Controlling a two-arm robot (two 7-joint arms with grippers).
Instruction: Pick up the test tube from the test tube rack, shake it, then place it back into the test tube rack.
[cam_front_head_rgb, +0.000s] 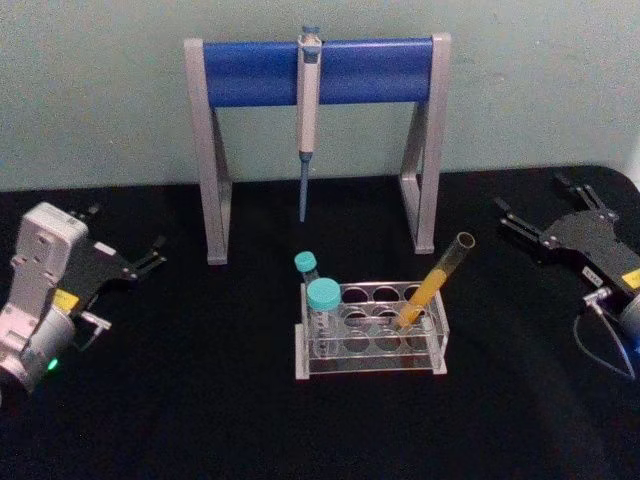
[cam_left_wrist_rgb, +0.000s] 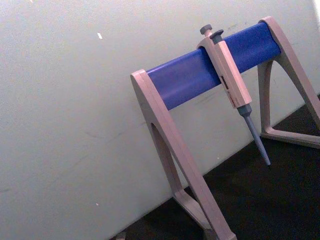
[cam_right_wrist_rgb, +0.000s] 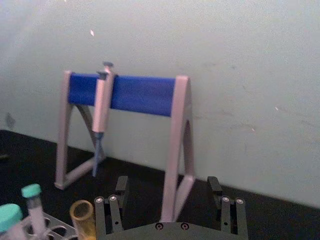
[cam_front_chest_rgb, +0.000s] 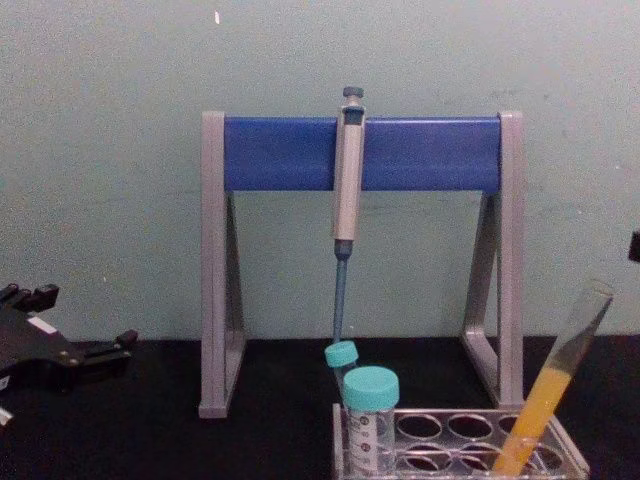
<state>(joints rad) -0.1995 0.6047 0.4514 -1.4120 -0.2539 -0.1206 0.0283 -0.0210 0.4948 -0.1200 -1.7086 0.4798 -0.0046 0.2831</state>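
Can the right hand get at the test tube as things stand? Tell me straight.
Probably yes. The test tube leans out of the test tube rack toward the right hand, which hovers open above the table with bare black surface between them. The teal-capped tubes stand on the rack's far left side.

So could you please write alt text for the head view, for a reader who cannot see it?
A test tube of orange liquid leans in a clear rack on a black table, beside two teal-capped tubes. Behind stands a pipette on a blue stand. The left claw and right claw sit open at either side.
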